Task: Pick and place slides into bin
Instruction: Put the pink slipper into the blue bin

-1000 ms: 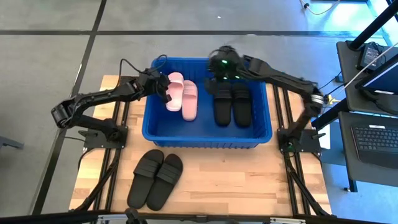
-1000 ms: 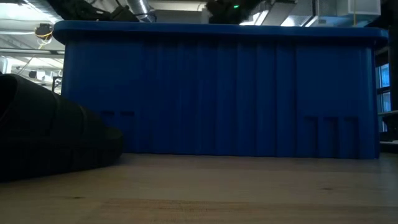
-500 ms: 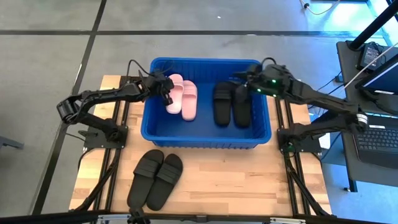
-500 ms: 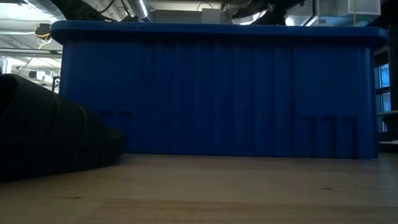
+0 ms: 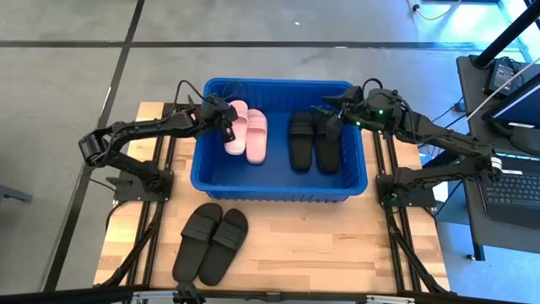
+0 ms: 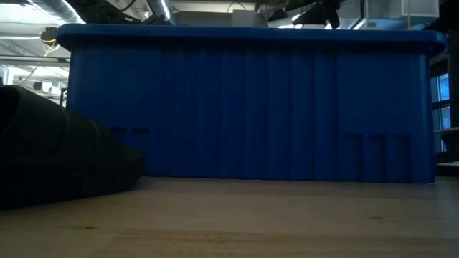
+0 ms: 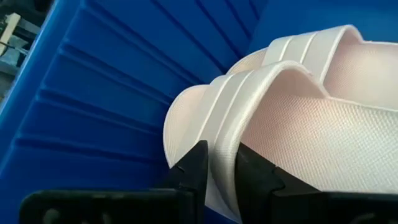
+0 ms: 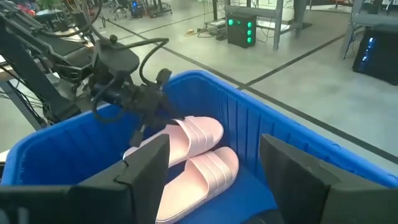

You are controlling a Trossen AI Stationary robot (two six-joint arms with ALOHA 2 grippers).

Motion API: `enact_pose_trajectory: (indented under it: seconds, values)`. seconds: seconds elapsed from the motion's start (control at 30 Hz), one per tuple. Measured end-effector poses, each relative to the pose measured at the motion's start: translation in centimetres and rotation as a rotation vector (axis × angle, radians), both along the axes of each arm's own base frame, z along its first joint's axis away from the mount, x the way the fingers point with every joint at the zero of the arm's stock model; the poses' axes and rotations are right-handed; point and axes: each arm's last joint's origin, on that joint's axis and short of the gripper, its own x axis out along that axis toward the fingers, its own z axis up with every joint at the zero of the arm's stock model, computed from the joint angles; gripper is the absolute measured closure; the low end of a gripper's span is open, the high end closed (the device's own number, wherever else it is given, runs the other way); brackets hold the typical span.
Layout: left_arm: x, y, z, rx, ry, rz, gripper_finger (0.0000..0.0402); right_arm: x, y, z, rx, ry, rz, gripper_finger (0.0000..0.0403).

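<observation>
The blue bin (image 5: 278, 187) stands mid-table. Inside it lie a pale pink pair (image 5: 257, 135) on the left and a black pair (image 5: 314, 142) on the right, soles down. Another black pair (image 5: 211, 243) lies on the table in front of the bin; it also shows in the low view (image 6: 57, 154). My left gripper (image 5: 226, 120) reaches over the bin's left rim and is shut on the left pink slide (image 7: 292, 124). My right gripper (image 5: 332, 112) is open and empty above the bin's right far corner, its fingers (image 8: 149, 165) spread wide. My left gripper pinches the edge of the left pink slide's wide strap (image 7: 221, 163) between its two fingers. The fingers come from the table's left, slanting down. The slide sits inside the bin close to the left wall, beside its mate. Whether its sole rests on the floor, I cannot tell.
The bin's tall ribbed front wall (image 6: 251, 107) fills the low view. Bare wooden table (image 5: 337, 245) lies in front of the bin to the right. Arm bases stand at both sides (image 5: 139, 181) (image 5: 405, 186). A desk with laptops (image 5: 506, 169) is beyond the right edge.
My right gripper has drawn back from over the black pair in the bin toward the table's right edge and now hangs over the bin's right far corner. The black pair stays lying in the bin. My left gripper keeps its hold on the pink slide.
</observation>
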Motion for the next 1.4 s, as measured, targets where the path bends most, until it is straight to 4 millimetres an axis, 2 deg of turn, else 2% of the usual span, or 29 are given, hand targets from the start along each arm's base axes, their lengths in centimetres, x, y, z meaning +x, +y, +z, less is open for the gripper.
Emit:
enact_pose_trajectory:
  seconds: [0.2, 0.8, 0.93, 1.2, 1.4]
  values:
    - [0.01, -0.04, 0.00, -0.002, 0.002, 0.001, 0.0324, -0.05, 0.02, -0.20, 0.007, 0.021, 0.000, 0.0155]
    - [-0.24, -0.23, -0.25, -0.032, 0.041, -0.003, 0.0317, -0.05, 0.02, -0.22, 0.006, 0.023, 0.001, 0.0155]
    - [-0.24, -0.22, -0.23, -0.037, 0.031, 0.005, 0.0291, -0.05, 0.02, -0.22, 0.005, 0.023, 0.001, 0.0155]
    - [-0.29, -0.29, -0.30, -0.063, 0.009, 0.031, 0.0206, -0.04, 0.02, -0.23, 0.005, 0.024, 0.001, 0.0155]
    - [-0.32, -0.44, -0.26, -0.073, 0.001, 0.061, 0.0186, -0.04, 0.02, -0.23, 0.005, 0.024, 0.002, 0.0155]
